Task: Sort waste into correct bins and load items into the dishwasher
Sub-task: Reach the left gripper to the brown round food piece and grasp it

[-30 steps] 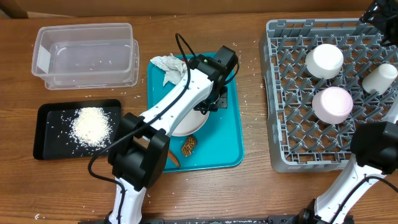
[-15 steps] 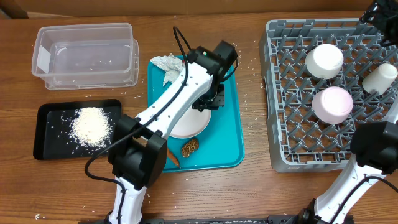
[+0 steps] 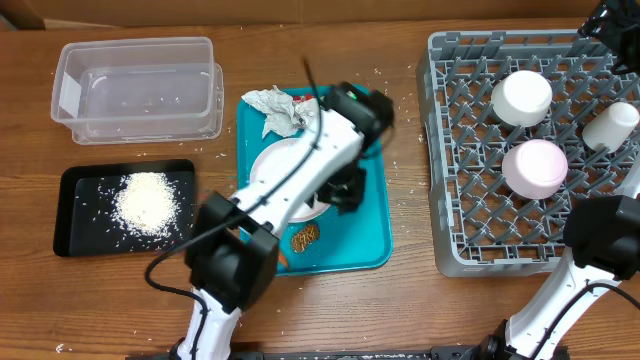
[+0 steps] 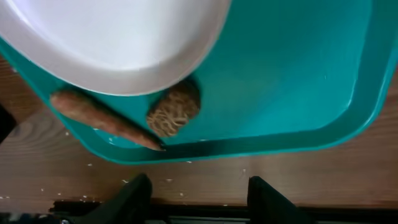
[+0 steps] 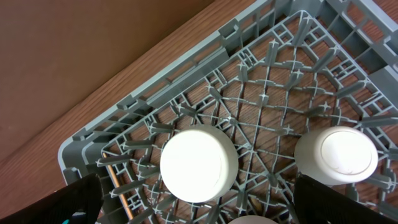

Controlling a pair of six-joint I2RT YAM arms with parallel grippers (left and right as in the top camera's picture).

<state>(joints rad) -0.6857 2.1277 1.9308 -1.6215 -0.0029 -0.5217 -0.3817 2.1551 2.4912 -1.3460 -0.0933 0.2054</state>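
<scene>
My left gripper (image 4: 199, 202) is open with nothing between its fingers; it hangs over the middle of the teal tray (image 4: 298, 93). Below it lie the white plate (image 4: 124, 37), an orange carrot (image 4: 99, 118) and a brown food lump (image 4: 174, 109) touching the plate's rim. From overhead, the left gripper (image 3: 345, 190) sits by the plate's (image 3: 280, 170) right side. A crumpled napkin (image 3: 275, 108) lies at the tray's far end. My right gripper (image 5: 202, 199) is open above the grey dish rack (image 3: 470, 230), over an upturned white bowl (image 5: 199, 163).
A clear tub (image 3: 135, 88) stands at the back left. In front of it a black tray (image 3: 80, 230) holds a rice pile (image 3: 148, 200). The rack holds two bowls (image 3: 520, 97) (image 3: 535, 167) and a cup (image 3: 610, 125). Loose grains dot the table.
My left gripper has gone from shut to open, and its wrist has swung nearer across the tray. More of the plate shows. The right arm is still.
</scene>
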